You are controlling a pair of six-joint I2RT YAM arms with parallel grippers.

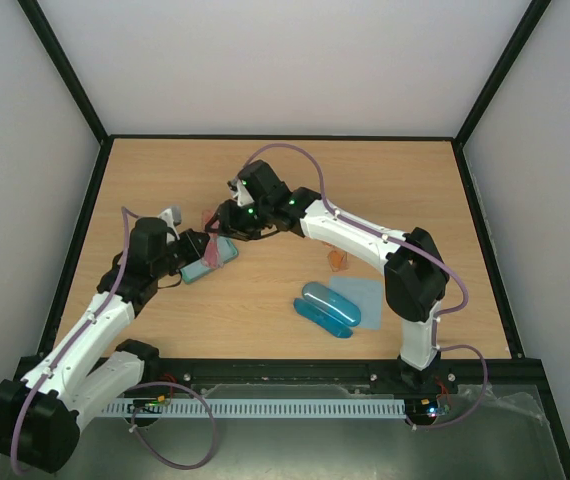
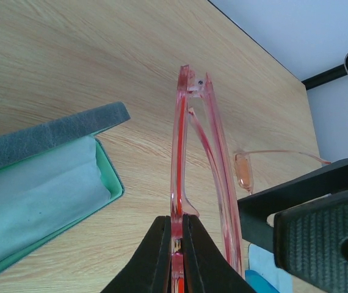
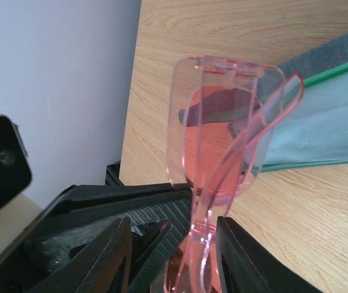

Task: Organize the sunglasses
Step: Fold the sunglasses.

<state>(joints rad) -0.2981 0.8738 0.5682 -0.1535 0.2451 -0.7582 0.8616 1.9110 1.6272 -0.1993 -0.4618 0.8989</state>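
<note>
Left gripper [image 2: 177,224] is pinched tight on the red-pink sunglasses [image 2: 176,152], holding them up just beside the open green case [image 2: 114,183]. Right gripper [image 3: 174,241] straddles them, jaws partly apart. Orange sunglasses [image 1: 340,262] lie well apart from that case.

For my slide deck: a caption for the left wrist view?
Left gripper pinches red-pink sunglasses beside open green case, right gripper's fingers alongside.

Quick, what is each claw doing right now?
Left gripper: closed, holding the red-pink sunglasses.
Right gripper: open, jaws either side of the same pair.
</note>
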